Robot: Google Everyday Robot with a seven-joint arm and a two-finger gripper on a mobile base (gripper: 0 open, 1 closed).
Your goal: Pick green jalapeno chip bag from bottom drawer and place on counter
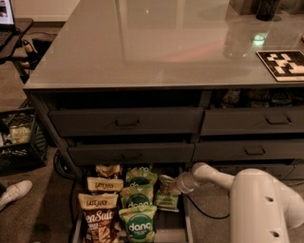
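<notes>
The bottom drawer (186, 223) is pulled open at the lower middle, with snack bags in rows. The green jalapeno chip bag (166, 194) is a pale olive-green bag at the right side of the drawer, held up by my gripper. My gripper (175, 186) reaches in from the right on the white arm (259, 201) and sits right at the bag's upper right edge. The counter (156, 45) is the glossy grey-green top above the drawers.
Bright green "dang" bags (138, 223) fill the middle row and brown-and-cream bags (99, 213) the left row. A black-and-white marker tile (285, 64) and a dark container (267, 8) stand on the counter's right. A black crate (19, 140) and a white shoe (14, 192) lie at left.
</notes>
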